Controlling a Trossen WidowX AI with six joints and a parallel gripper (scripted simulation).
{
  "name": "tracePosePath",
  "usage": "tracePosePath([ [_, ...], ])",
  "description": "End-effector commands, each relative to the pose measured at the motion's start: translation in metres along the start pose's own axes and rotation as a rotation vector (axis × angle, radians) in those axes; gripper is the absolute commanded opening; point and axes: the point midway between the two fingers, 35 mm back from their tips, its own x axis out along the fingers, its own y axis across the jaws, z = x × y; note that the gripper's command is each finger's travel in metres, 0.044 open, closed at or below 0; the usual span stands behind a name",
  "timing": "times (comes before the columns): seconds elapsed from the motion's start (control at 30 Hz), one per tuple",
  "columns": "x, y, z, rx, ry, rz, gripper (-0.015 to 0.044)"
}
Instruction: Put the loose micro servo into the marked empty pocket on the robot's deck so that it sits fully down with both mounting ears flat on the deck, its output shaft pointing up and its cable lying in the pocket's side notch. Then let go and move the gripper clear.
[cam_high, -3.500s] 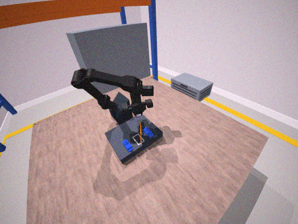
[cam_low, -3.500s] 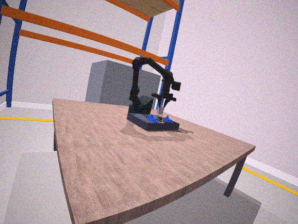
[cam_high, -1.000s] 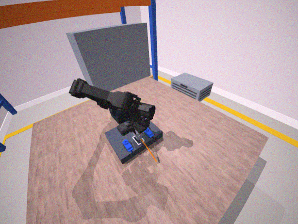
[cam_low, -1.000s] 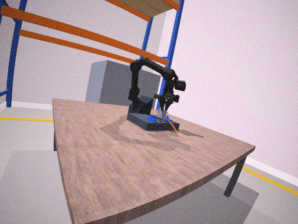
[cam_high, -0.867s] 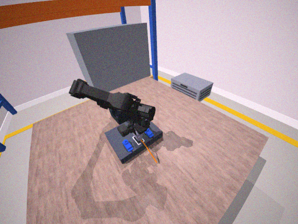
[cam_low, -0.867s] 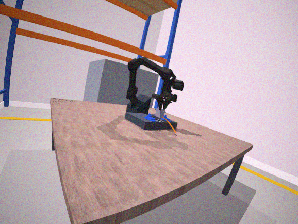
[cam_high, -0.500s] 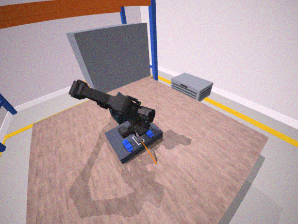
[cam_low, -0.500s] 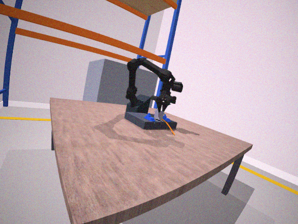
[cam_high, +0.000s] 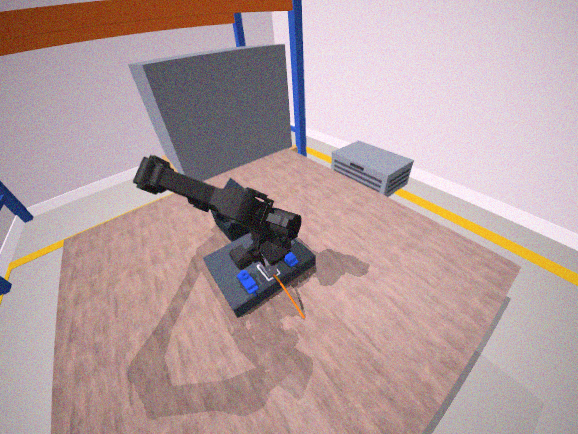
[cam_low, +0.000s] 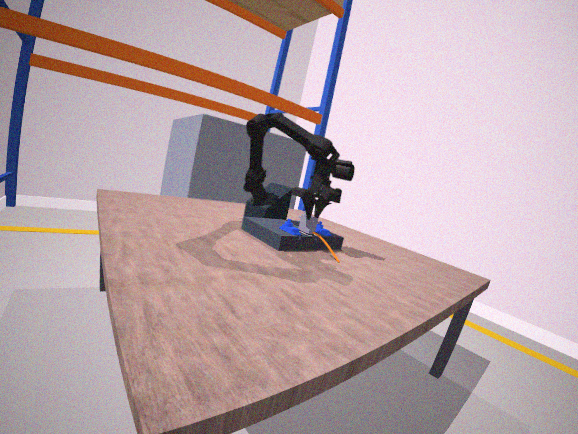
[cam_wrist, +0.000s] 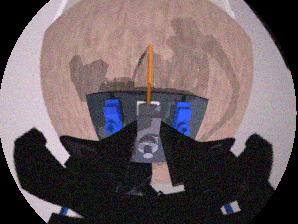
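Note:
The loose micro servo, grey (cam_high: 269, 266) (cam_low: 308, 225) (cam_wrist: 149, 117), is between the fingers of my gripper (cam_low: 311, 215) (cam_wrist: 148, 123), which is shut on it. Its round output-shaft end faces up toward the wrist camera. Its lower end is at the white pocket outline (cam_high: 263, 273) (cam_wrist: 138, 105) on the dark deck (cam_high: 222, 272) (cam_low: 265, 233) (cam_wrist: 199, 106). Its body is down at the deck; whether its lower end is inside the pocket is hidden. The orange cable (cam_high: 290, 295) (cam_low: 327, 246) (cam_wrist: 149, 75) runs out past the deck's front edge. The side notch is not clear.
Blue servos stand in the deck on either side of the outline, one (cam_high: 247, 282) (cam_low: 289, 228) (cam_wrist: 112, 116) and another (cam_high: 291, 259) (cam_low: 324, 230) (cam_wrist: 183, 118), both close to the fingers. The deck lies on the wooden table (cam_high: 400, 310) (cam_low: 225, 320). A grey panel stands behind the arm.

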Motion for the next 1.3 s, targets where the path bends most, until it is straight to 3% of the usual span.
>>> tracePosePath([
  [0.0,0.004,0.000,-0.001,-0.009,0.000,-0.005,0.0000],
  [1.27,0.042,-0.001,-0.001,-0.009,-0.001,-0.006,0.0000],
])
